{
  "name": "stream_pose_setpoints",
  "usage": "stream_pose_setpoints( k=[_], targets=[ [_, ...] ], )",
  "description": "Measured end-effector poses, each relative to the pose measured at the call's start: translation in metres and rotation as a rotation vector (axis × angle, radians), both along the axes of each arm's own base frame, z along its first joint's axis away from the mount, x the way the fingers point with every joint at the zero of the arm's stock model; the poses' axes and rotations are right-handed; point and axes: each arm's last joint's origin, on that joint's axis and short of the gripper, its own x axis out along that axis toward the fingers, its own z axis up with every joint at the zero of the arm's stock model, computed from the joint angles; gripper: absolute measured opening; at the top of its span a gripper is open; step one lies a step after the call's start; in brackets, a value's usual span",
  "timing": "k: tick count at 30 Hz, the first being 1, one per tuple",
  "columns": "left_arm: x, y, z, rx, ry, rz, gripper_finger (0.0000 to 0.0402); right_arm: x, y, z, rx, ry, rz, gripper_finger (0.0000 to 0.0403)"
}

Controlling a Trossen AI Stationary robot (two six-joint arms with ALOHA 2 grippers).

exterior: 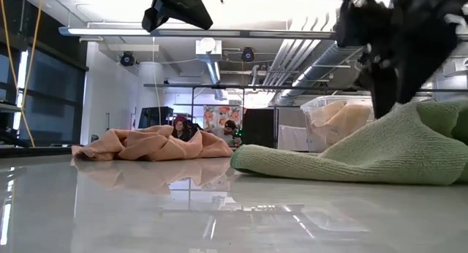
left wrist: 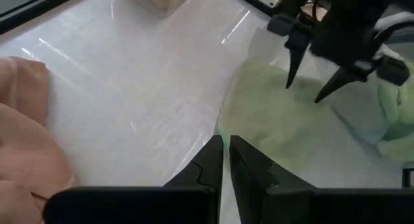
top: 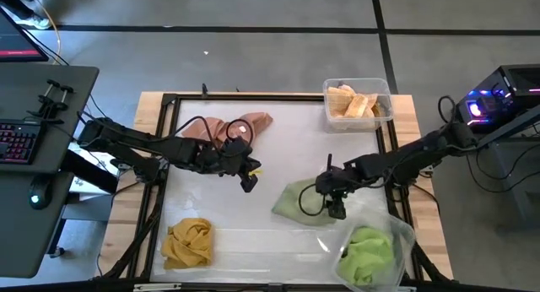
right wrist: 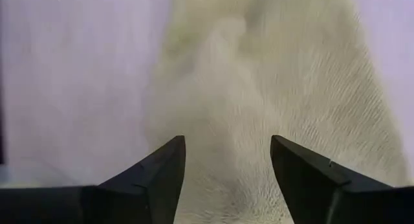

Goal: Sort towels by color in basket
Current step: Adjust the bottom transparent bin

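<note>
A light green towel [top: 295, 201] lies flat on the table right of centre. My right gripper [top: 336, 209] is open just over its right part, fingers pointing down, one on each side of a raised fold [right wrist: 226, 88]. My left gripper [top: 248, 182] is shut and holds nothing; it hangs above bare table between the green towel and a salmon pink heap [top: 228, 128] at the far left. A mustard yellow towel [top: 187, 243] lies crumpled at the near left. More green towels [top: 368, 251] fill a clear bin, and peach towels [top: 354, 103] fill another. My right gripper comes at the green towel [exterior: 380, 147] from above with its fingers spread. One fingertip [exterior: 383, 99] reaches down to the cloth's upper surface, but I cannot tell whether it touches. The towel lies on the table.
The clear bin of peach towels [top: 386, 88] stands at the far right corner, the clear bin of green towels [top: 403, 229] at the near right corner. A black frame [top: 169, 115] borders the white table top. A keyboard [top: 17, 144] sits on a desk to the left.
</note>
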Motion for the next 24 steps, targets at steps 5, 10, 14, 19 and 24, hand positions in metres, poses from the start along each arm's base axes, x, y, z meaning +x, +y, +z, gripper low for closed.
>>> stream_pose_setpoints(
  k=[5, 10, 14, 19, 24],
  targets=[
    [0.0, 0.0, 0.0, 0.001, -0.003, 0.002, 0.0016, 0.004, 0.0, 0.013, -0.033, -0.019, -0.023, 0.0211],
    [0.0, 0.001, 0.0, 0.003, -0.005, 0.007, 0.0016, 0.006, -0.002, 0.009, -0.046, -0.019, -0.097, 0.0225],
    [0.0, 0.001, 0.0, 0.003, -0.006, 0.007, 0.0016, 0.012, 0.0, 0.026, 0.047, -0.019, -0.047, 0.0246],
    [0.0, 0.001, 0.0, 0.004, -0.006, 0.007, 0.0016, 0.012, 0.016, 0.087, 0.014, -0.049, 0.165, 0.0245],
    [0.0, 0.001, 0.0, 0.004, -0.006, 0.008, 0.0016, -0.013, 0.036, 0.139, -0.026, -0.051, 0.552, 0.024]
  ],
)
